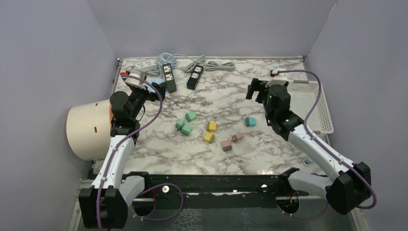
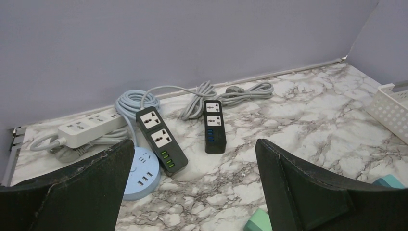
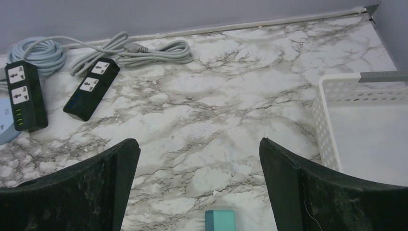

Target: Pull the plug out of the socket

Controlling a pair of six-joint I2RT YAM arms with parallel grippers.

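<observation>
Left pincer point(image 2: 195, 144) gaped wide, held nothing; right pincer point(image 3: 198, 142) likewise. Black power strips point(image 2: 161, 139) lay far-left on surface point(image 1: 240, 91); coloured plugs point(image 1: 210, 126) sat loose mid-surface, well apart from them.

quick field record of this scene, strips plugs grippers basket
power strips: white strip, black strip with green ports, black strip with blue ports, round blue hub, grouped at the far left
plugs: eight loose on the table, green, yellow, pink, teal; none seen in a socket
left gripper: open, holding nothing
right gripper: open, holding nothing
basket: white, at the right edge
</observation>
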